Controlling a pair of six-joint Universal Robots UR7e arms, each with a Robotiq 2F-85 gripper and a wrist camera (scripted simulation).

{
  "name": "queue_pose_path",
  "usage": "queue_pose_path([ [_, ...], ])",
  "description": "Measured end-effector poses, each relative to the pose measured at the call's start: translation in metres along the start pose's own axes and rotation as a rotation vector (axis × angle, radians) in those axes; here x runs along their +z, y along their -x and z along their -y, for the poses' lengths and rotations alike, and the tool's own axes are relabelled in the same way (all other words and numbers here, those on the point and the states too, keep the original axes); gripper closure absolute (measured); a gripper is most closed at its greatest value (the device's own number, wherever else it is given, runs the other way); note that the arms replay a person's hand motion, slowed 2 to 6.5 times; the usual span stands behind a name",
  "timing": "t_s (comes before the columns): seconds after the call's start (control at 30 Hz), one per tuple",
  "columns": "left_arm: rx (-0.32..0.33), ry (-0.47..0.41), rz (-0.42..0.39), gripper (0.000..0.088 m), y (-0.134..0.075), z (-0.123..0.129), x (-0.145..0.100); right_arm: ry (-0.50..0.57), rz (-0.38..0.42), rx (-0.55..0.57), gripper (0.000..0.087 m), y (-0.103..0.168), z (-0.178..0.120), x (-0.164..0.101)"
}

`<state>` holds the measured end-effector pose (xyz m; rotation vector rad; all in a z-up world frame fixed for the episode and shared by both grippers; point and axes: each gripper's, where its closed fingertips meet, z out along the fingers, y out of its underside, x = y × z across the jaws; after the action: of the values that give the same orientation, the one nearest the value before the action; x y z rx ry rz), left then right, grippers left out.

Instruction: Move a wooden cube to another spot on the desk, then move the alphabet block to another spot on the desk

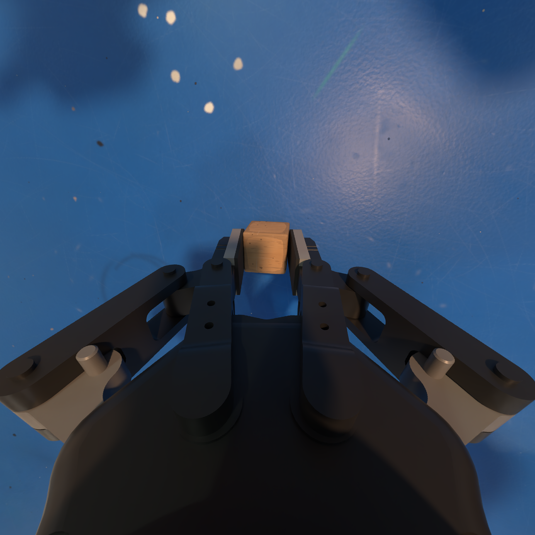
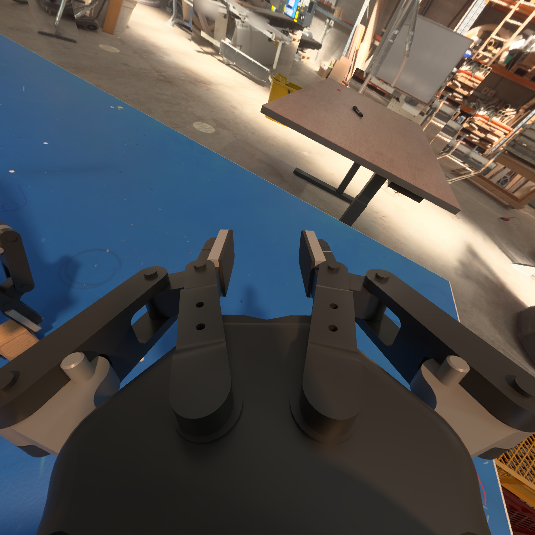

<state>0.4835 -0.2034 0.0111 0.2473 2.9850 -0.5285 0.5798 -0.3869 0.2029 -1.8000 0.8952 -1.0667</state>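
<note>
A plain wooden cube (image 1: pixel 265 252) sits between the pads of my left gripper (image 1: pixel 265 241), which is shut on it over the blue desk (image 1: pixel 376 159). A shadow lies on the desk just beneath the cube. In the right wrist view the left gripper's fingers (image 2: pixel 20 312) show at the far left edge with the wooden cube (image 2: pixel 13 340) at their tips. My right gripper (image 2: pixel 266 252) is open and empty above the blue desk (image 2: pixel 115 173), near its far edge. No alphabet block shows in either view.
The desk's far edge (image 2: pixel 260 176) runs diagonally, with its corner (image 2: pixel 450 285) at the right. Beyond it are a workshop floor and a brown table (image 2: pixel 376 139). A yellow mesh crate (image 2: pixel 515 469) stands past the desk's right edge.
</note>
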Motion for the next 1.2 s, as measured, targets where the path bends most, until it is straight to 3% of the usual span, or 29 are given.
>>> queue_pose_path([
  [1.0, -0.037, -0.018, 0.026, 0.0610, 0.0038, 0.0010, -0.0003, 0.011, 0.010, -0.005, 0.0463, 0.0019, -0.0022, 0.0029],
  [1.03, -0.038, -0.024, 0.026, 0.0591, 0.0039, 0.0016, -0.0010, 0.011, 0.010, -0.005, 0.0463, 0.0019, -0.0023, 0.0029],
  [1.13, -0.039, -0.044, 0.029, 0.0423, 0.0047, 0.0038, -0.0040, 0.013, 0.009, -0.007, 0.0463, 0.0019, -0.0026, 0.0031],
  [1.2, -0.043, -0.058, 0.033, 0.0412, 0.0055, 0.0051, -0.0068, 0.014, 0.009, -0.008, 0.0464, 0.0019, -0.0028, 0.0032],
])
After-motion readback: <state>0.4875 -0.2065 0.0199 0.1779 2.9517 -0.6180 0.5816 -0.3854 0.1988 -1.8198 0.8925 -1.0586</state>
